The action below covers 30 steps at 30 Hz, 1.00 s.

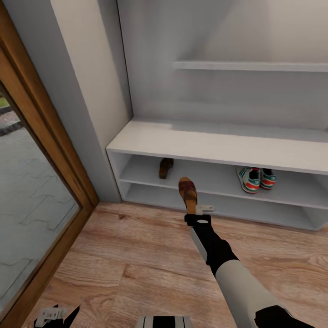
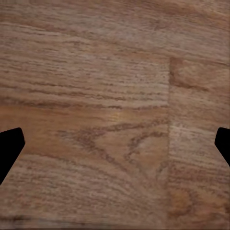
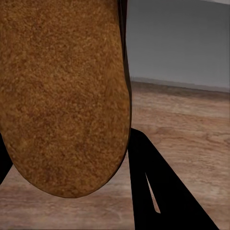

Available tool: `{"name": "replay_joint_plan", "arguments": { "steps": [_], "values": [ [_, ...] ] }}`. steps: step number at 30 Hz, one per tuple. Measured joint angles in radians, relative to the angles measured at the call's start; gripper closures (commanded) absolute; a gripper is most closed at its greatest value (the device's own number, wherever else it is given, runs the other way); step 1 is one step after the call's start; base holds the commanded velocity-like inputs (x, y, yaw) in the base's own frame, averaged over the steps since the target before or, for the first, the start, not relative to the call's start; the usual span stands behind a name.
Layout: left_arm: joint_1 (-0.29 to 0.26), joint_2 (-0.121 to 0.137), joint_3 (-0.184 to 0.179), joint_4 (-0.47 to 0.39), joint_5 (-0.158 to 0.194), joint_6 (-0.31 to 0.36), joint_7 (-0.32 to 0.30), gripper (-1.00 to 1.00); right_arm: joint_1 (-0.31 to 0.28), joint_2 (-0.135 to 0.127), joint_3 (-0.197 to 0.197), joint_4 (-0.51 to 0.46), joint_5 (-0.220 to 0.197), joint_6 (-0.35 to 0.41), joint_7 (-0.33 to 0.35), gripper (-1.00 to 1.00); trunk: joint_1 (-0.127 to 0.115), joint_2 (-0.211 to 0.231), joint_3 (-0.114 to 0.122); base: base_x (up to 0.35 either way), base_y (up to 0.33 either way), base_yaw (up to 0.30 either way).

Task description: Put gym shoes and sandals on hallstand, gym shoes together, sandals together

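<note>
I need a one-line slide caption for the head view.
Right gripper carries a sandal toward the hallstand, where gym shoes already sit.

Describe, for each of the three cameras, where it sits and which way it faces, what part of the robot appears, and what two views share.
Head view: on the head, looking down at the hallstand, two gym shoes, shelved sandal; right arm shows.
Left wrist view: faces the corridor floor; dark fingertips at the edges.
Right wrist view: looks along the right gripper at the held sandal.
Shared: head and right wrist views both show that sandal.
</note>
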Motion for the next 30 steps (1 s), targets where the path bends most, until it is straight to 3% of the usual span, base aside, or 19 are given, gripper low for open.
{"name": "replay_joint_plan", "arguments": {
  "steps": [30],
  "values": [
    [0.000, -0.002, 0.000, 0.000, -0.008, 0.000, 0.000, -1.00, 0.000, 0.000, -0.003, 0.013, 0.001, 0.003, -0.001, 1.00, 0.000, 0.000, -0.003, 0.046, 0.000, 0.008]
  ]
}}
